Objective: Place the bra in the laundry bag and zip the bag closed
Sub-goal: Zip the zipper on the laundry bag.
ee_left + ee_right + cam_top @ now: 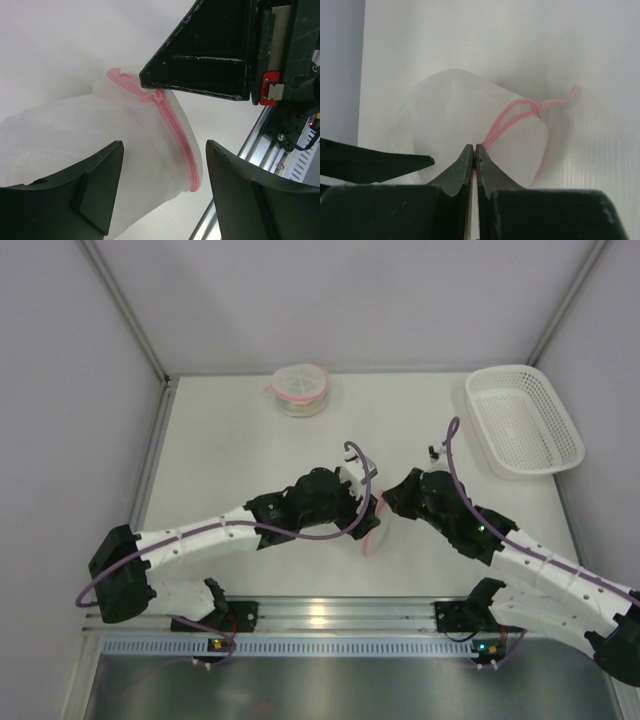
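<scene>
Left wrist view: left gripper (pixel 164 155) stands open, fingers either side of the bag (pixel 65 135), not gripping. The zip (pixel 176 131) runs along the bag's edge away from this gripper. Right gripper (pixel 474 152) is clamped on the zip's far end, so is judged better placed to pull; bra not discernible.

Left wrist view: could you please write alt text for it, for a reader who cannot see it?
A white mesh laundry bag with a pink zipper hangs above a white table between the open fingers of the left gripper. From the top, the shut right gripper pinches the zipper at the bag's upper edge; a metal rail runs along the right.
</scene>
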